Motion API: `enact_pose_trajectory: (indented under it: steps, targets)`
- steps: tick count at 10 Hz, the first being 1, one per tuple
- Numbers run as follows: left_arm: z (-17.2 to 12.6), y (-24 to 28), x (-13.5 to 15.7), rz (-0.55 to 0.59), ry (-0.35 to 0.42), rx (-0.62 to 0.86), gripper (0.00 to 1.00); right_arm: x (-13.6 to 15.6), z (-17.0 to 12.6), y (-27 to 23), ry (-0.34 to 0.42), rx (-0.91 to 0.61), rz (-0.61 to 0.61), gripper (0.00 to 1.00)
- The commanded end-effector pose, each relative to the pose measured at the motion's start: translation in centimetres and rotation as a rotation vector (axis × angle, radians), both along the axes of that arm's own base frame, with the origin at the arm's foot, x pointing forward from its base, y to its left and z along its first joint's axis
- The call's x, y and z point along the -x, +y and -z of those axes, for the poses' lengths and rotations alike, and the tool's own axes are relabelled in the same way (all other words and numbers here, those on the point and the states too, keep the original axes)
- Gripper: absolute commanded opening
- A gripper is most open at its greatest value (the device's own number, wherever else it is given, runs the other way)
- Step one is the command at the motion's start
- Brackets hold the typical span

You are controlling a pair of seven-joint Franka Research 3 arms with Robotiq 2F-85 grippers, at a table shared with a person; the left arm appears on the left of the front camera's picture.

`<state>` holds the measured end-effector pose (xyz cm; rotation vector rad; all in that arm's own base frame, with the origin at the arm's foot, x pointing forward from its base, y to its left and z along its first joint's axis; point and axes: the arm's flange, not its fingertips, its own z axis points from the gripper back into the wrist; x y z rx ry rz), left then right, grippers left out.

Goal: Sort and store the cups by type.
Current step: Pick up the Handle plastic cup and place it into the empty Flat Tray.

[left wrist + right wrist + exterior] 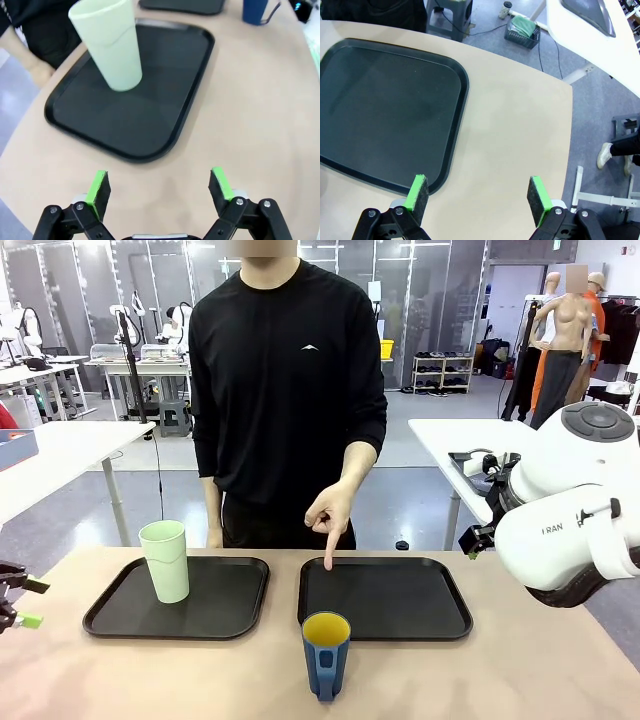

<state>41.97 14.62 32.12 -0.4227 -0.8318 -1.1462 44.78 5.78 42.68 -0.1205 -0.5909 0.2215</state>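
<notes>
Short dark blue mug with handle and yellow inside stands upright on the bare tan table, lower centre of the front view. It is just in front of the right black plastic tray, not on it. Tall pale mint-green plastic tumbler stands upright on the left black plastic tray, left of centre.

Person's hand points a finger down at the right tray's far edge, so the mug likely goes there. Handle faces the robot side. Best bet is to grip across the body, lift clear of the tray lip and set it mid-tray.

Right fingers are spread wide and empty, hovering over the table beside that tray's corner. Left fingers are spread and empty too, near the left tray. In the way: the pointing hand over the tray.
</notes>
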Motion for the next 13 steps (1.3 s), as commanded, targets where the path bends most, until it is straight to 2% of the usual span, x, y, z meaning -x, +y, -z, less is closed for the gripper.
enact_pose_trajectory:
  steps: [1,4,6,8,9,10,11,13]
  targets:
    - [-0.2,-0.2,-0.1,0.029,-0.017,0.031,1.0,0.0,0.0,0.0,0.0,0.007,-0.003,1.0]
    - [-0.2,-0.2,-0.1,0.029,-0.017,0.031,1.0,0.2,0.5,0.3,0.018,-0.005,-0.013,1.0]
    - [-0.2,-0.2,-0.1,0.029,-0.017,0.031,1.0,2.6,2.0,1.7,0.033,-0.064,-0.222,1.0]
    - [-0.2,-0.2,-0.1,0.029,-0.017,0.031,1.0,5.1,2.8,2.1,0.099,-0.009,-0.385,1.0]
    - [-0.2,-0.2,-0.1,0.029,-0.017,0.031,1.0,5.9,2.9,1.6,0.121,0.051,-0.369,1.0]
    - [-0.2,-0.2,-0.1,0.029,-0.017,0.031,1.0,6.3,2.8,1.2,0.108,0.074,-0.343,1.0]
    - [-0.2,-0.2,-0.1,0.029,-0.017,0.031,1.0,2.3,3.0,5.6,0.09,0.011,-0.339,1.0]
    - [-0.2,-0.2,-0.1,0.029,-0.017,0.031,1.0,2.3,3.0,5.6,0.09,0.011,-0.339,1.0]
